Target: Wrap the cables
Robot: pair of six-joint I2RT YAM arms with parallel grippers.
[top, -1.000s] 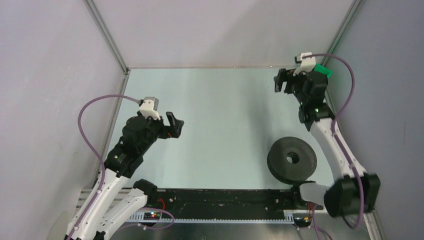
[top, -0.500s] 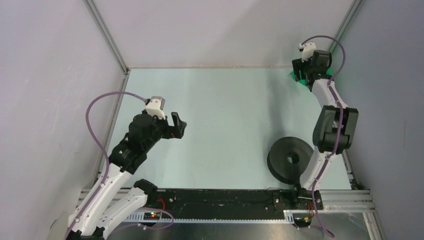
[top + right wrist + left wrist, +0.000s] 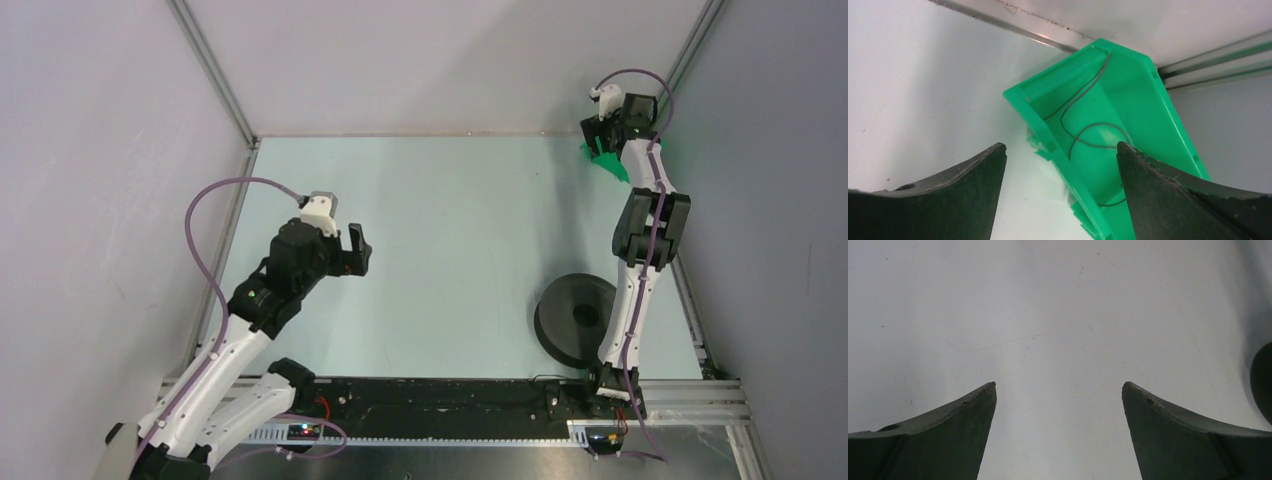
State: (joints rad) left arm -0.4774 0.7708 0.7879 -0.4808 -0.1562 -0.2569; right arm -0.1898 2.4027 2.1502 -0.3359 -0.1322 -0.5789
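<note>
Pale green table (image 3: 450,230), pretty quiet scene
Dark spool (image 3: 570,320) sits by the right arm's base, and a green bin (image 3: 1143,100) is in the far right corner. Right claw (image 3: 1061,145) hangs spread over the bin, left claw (image 3: 1059,385) spread over the table. Thin cables (image 3: 1098,124) lie curled inside the bin.

The white-and-black left arm (image 3: 215,365) bends forward, black two-finger left gripper (image 3: 357,250) spread wide. The right arm (image 3: 650,225) stretches far ahead, right gripper (image 3: 1061,146) parted.
</note>
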